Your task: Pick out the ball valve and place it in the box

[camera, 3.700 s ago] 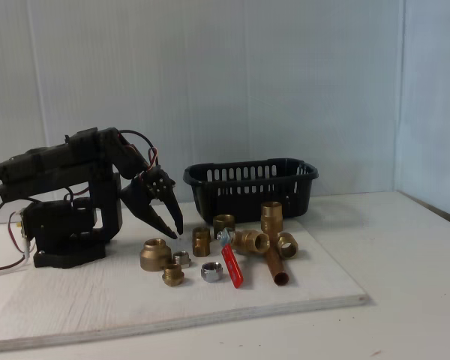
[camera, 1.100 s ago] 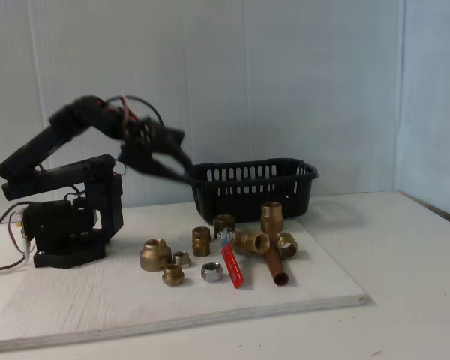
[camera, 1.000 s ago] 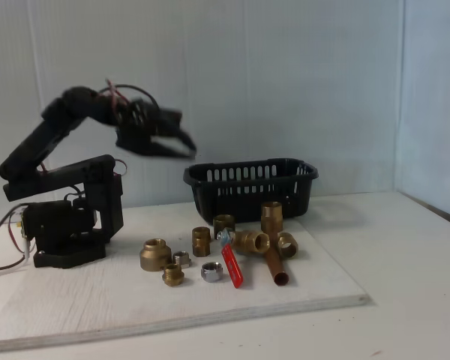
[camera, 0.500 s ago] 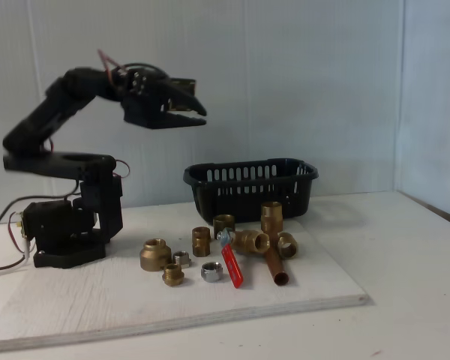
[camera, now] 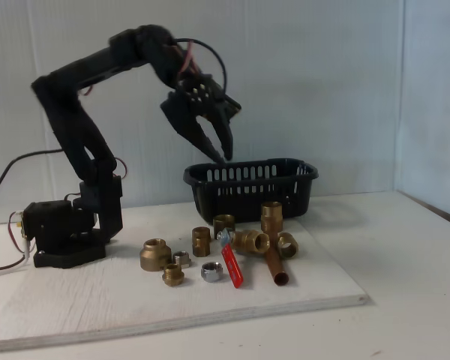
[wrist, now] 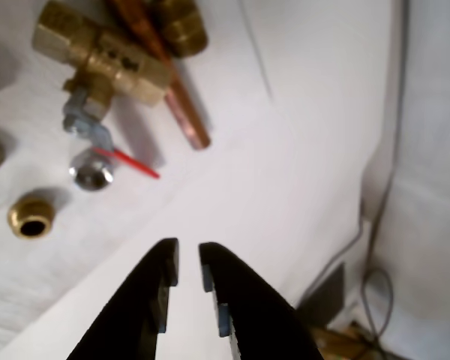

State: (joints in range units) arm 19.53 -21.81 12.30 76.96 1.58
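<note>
Fixed view, left to right. Arm base (camera: 64, 236) sits at the left end of the white board (camera: 97, 311). The arm rises from it and arches over to the right. The gripper (camera: 219, 156) hangs in the air, fingertips pointing down, above the left rim of the box (camera: 251, 186) and clear of the fittings below. Jaws stand a little apart with a narrow gap between the tips; nothing is held.

On the board, in front of the box: large brass fitting (camera: 155, 254), a smaller brass fitting (camera: 172, 275) just in front of it, silver nut (camera: 211, 271) to the right of that. The ball valve (camera: 240, 246) lies near the middle of the cluster, brass body toward the box, red lever (camera: 232, 266) running toward the camera. Copper pipe (camera: 276, 266) lies just right of the valve body, with an upright brass fitting (camera: 271, 217) behind it. The box stands behind the cluster, on the table, well to the right of the arm base.

Wrist view. Small brass fitting (wrist: 31, 215) at left. Ball valve (wrist: 97, 64) at upper left, seen from above, lever edge-on as a thin red line (wrist: 131, 163). Silver nut (wrist: 92, 171) is just beside the lever. Copper pipe (wrist: 176, 94) crosses behind the valve body. Gripper (wrist: 187, 264) enters from the bottom edge, tips slightly parted and empty, over bare white surface, well apart from the valve.
</note>
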